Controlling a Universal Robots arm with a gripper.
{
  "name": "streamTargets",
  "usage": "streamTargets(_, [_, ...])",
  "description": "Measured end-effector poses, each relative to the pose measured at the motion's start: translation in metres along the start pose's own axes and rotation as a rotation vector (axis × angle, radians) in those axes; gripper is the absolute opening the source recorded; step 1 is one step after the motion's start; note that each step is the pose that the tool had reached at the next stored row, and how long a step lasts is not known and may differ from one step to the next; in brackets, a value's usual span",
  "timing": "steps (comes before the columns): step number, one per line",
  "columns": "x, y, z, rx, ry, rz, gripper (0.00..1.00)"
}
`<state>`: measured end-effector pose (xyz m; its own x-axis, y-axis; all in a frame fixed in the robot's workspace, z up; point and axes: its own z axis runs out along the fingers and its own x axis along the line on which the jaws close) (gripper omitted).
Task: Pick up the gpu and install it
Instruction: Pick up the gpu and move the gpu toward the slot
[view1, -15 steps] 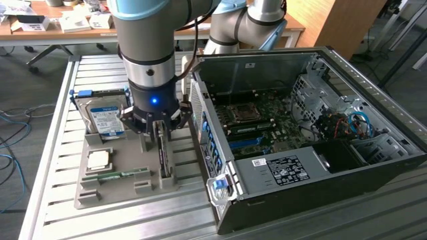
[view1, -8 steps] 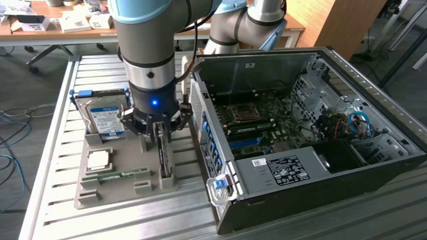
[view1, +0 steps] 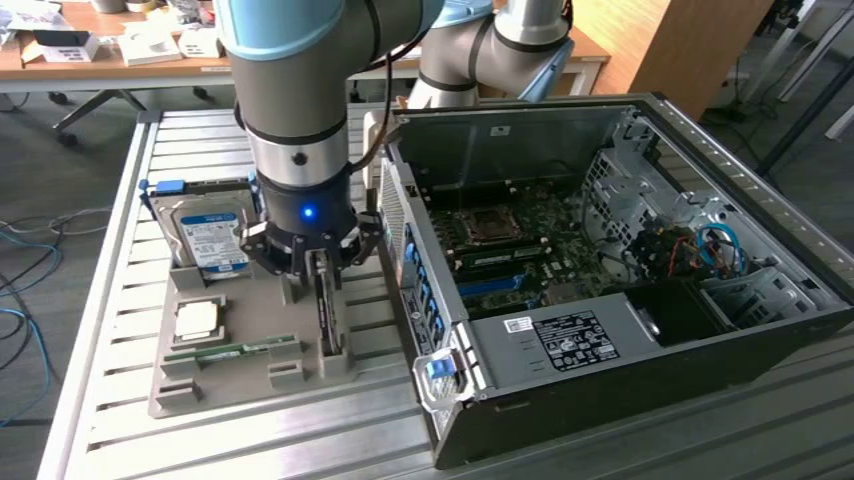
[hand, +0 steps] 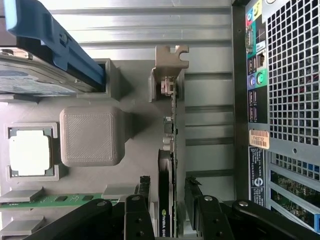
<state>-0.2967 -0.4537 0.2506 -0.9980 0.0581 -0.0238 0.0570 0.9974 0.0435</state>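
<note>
Black steel computer case (view1: 587, 330), side panel off, lying on a slatted aluminium table (view1: 107, 300). The exterior view looks into its interior: motherboard, blue cables, labelled power-supply cover. The wrist view gives instead the case's rear face (hand: 295, 75), with perforated grille and coloured ports.

Just beside the case, on the exterior view's left, a grey moulded plastic tray (view1: 200, 385) holds four parts, each in its own recess:
- a silver hard drive with blue-white label (view1: 207, 235), in a blue carrier
- the gpu (view1: 327, 320), a thin dark card with a pale metal end bracket, standing on edge in the slot nearest the case
- a square silver processor chip (view1: 198, 320)
- a narrow green memory stick (view1: 247, 350)

The black gripper (view1: 323, 280) on the grey-and-blue arm hangs over the gpu. In the wrist view its fingers (hand: 145, 200) straddle the card (hand: 170, 150), spread apart, with a gap on each side. The card is not grasped.
</note>
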Motion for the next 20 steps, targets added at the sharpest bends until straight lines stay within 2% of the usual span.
streamTargets(12, [0.0, -0.0006, 0.0113, 0.0, 0.0, 0.0, 0.41])
streamTargets(20, [0.0, -0.0033, 0.0134, 0.0016, -0.0001, 0.0, 0.41])
